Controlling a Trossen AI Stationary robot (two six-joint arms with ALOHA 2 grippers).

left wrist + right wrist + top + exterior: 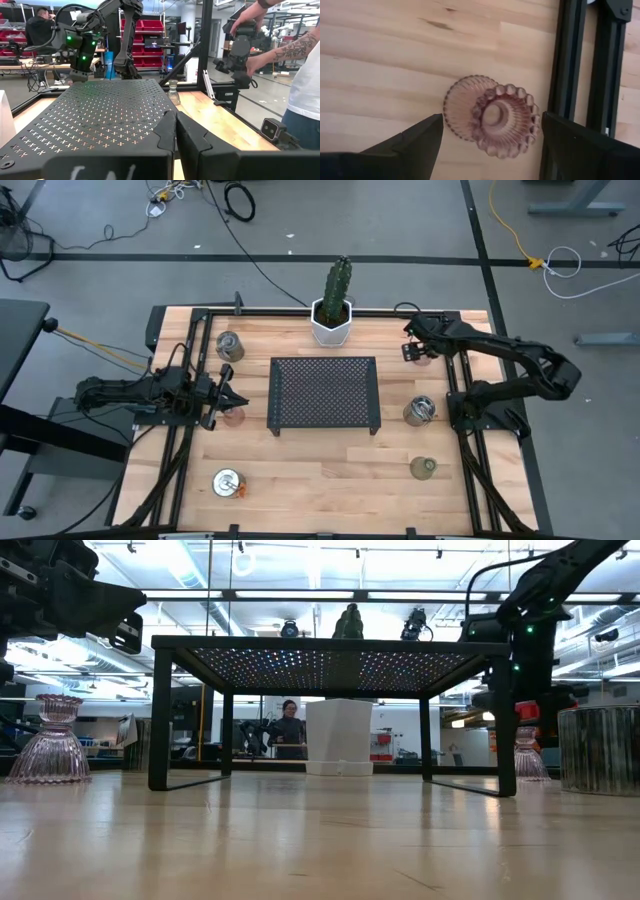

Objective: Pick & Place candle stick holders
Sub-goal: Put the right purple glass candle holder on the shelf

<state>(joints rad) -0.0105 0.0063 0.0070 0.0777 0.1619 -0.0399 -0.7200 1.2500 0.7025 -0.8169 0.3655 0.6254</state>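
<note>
A pinkish glass candle stick holder [492, 117] stands on its foot on the wood at the table's far right [421, 355]. My right gripper [491, 120] hangs above it, slanting down and open, one finger on either side and clear of it. My left gripper [232, 394] is shut and level at the table's left, with another pinkish holder [235, 416] just beside it. Silver holders stand at the far left [229, 346], near left [229, 481] and right [420, 410]. A greenish one [424, 468] stands near right.
The black mesh tray [324, 394] stands on legs mid-table. The white cactus pot [333, 322] is behind it. A black frame rail [570, 60] runs close beside the pinkish holder. A person [305, 75] stands beyond the table's near side.
</note>
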